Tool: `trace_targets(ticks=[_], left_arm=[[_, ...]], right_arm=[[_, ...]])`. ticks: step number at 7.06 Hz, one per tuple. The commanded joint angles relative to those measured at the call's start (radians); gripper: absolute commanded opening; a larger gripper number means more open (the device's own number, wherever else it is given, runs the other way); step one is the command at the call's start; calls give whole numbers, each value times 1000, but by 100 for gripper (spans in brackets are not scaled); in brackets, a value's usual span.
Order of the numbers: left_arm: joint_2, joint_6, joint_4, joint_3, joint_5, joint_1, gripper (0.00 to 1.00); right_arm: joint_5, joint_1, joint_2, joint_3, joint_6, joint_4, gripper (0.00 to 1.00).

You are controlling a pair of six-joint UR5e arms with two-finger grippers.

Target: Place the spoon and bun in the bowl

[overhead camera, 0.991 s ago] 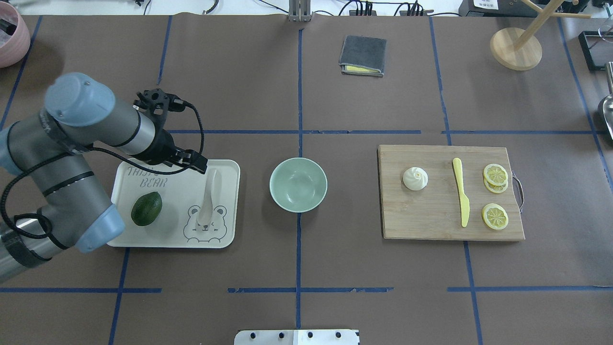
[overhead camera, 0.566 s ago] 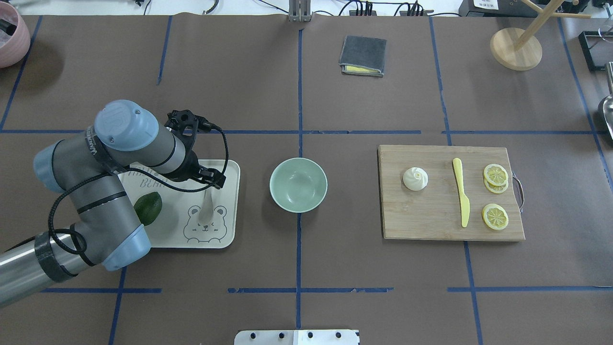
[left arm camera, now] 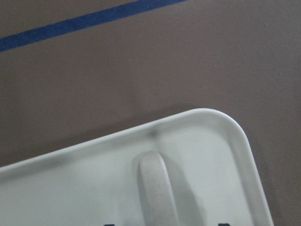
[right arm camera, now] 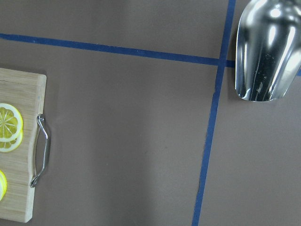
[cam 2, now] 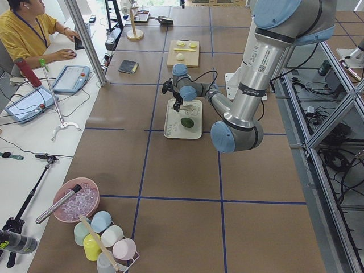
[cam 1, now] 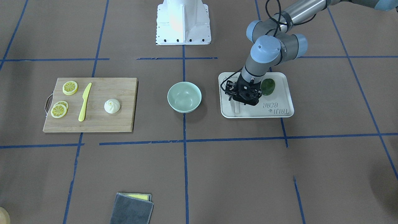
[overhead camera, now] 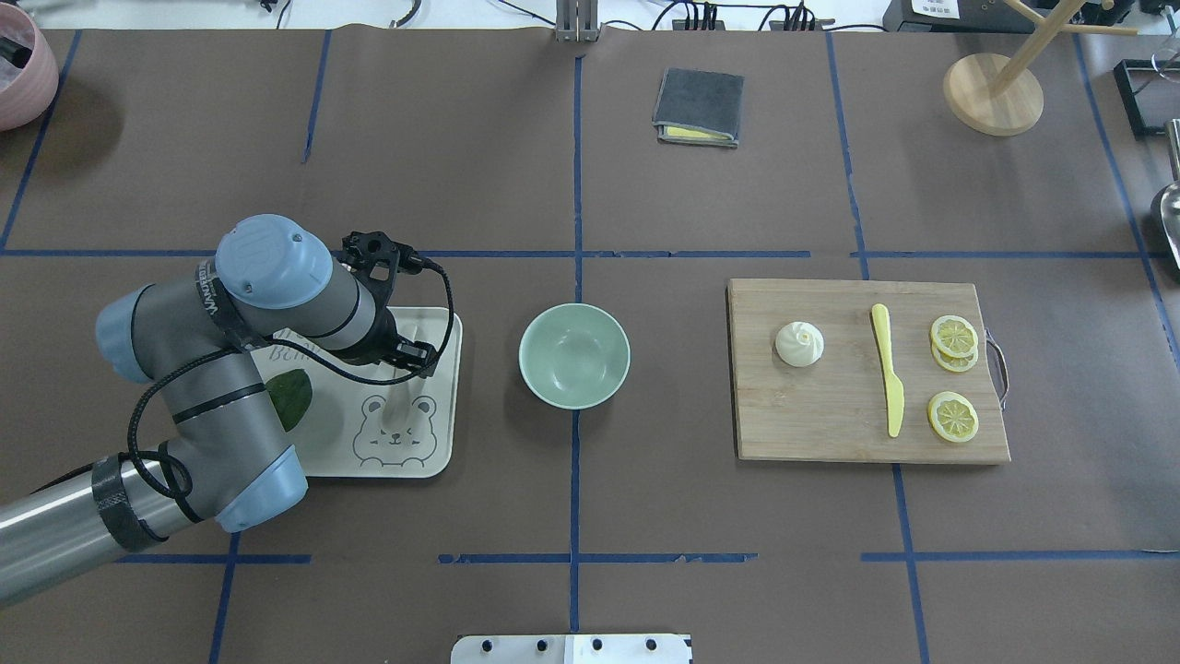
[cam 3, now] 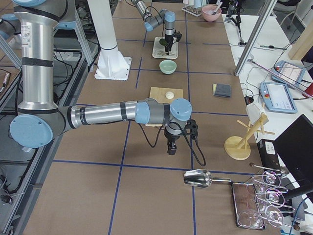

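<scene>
Front view, left gripper (cam 1: pixel 243 95): low over the tray (cam 1: pixel 284 90), jaws look apart and clamped on nothing. The spoon (cam 1: pixel 237 107) lies straight beneath it, with only its handle showing past the gripper on the operators' side.
Front view, goal: the bowl (cam 1: pixel 184 97) is empty, near the tray. The bun (cam 1: pixel 112 106) sits on the cutting board (cam 1: pixel 99 123), well apart on the bowl's other side.
Overhead, spoon (overhead camera: pixel 397 406): the long axis runs toward and away from the robot — scoop at the robot's end over the printed bear (overhead camera: pixel 396 433), handle at the far end, leaning slightly toward the bowl (overhead camera: pixel 573 355).
Overhead, left gripper (overhead camera: pixel 412 355): above the handle half, so the jaws likely must close across that axis.
Left side view: too small to add anything.
Right side view, right gripper (cam 3: pixel 171 145): past the cutting board, well apart from the spoon — jaw state cannot be told. The left arm is plainly nearer.
Left wrist, spoon (left arm camera: pixel 157 188): rounded handle tip near the tray's corner (left arm camera: pixel 235 132), axis running down-frame.
Right wrist: only the cutting board's end (right arm camera: pixel 23 188) and a metal scoop (right arm camera: pixel 268 47).
</scene>
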Motion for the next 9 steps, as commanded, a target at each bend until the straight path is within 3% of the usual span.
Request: trace_targets(ticks=[1,4,6,8,9], left_arm=[[-2,0,0,-1,0,1,0],[-14,-23,8,-11,-2,1,0],[-29,-83,11,-76,-3,1,0],[-194,-227,-1,-40,0,13,0],[-306,-255,-2,48,1,21,0]], right_arm=[[1,-1,0,-1,1,2,100],[2,-1,0,-2,2,2,100],[2,-1,0,-1,2,2,100],[2,-2,1,8,2,2,100],[2,-25,3,22,4,2,100]])
